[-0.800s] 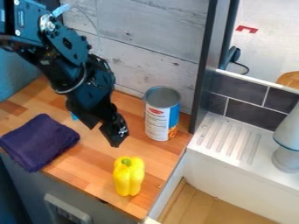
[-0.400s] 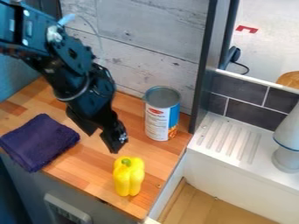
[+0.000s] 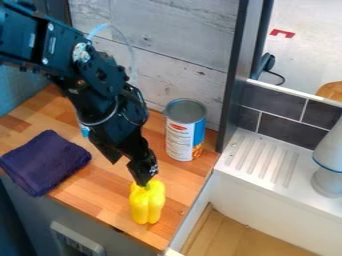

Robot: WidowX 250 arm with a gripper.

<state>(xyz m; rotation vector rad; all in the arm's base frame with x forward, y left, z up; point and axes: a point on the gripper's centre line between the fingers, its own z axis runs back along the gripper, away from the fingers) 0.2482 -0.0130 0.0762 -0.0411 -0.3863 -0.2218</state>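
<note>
Pepper [image 3: 147, 206], bright yellow, stands upright on a wooden counter [image 3: 100, 185] near its front edge, directly below the black gripper [image 3: 128, 174] of a robot arm [image 3: 90, 85] that slants in from the upper left. The gripper is released, its jaws parted and nothing held between them; one fingertip is at the pepper's top, partly covering the stem, though whether the two touch cannot be told. Behind the pepper, toward the wall [image 3: 180, 45] of pale wooden boards, an upright metal can [image 3: 180, 130] with a white, blue and orange label stands close to a dark upright post [image 3: 234, 75]. A folded dark purple cloth [image 3: 45, 161] lies flat at the camera's left, well apart from the pepper. At the camera's right, beyond the counter's end, are a white ridged drainboard [image 3: 264, 160], dark tiles [image 3: 284, 131] and, at the view's edge, a pale vessel [image 3: 327, 172] with a blue line around it.
</note>
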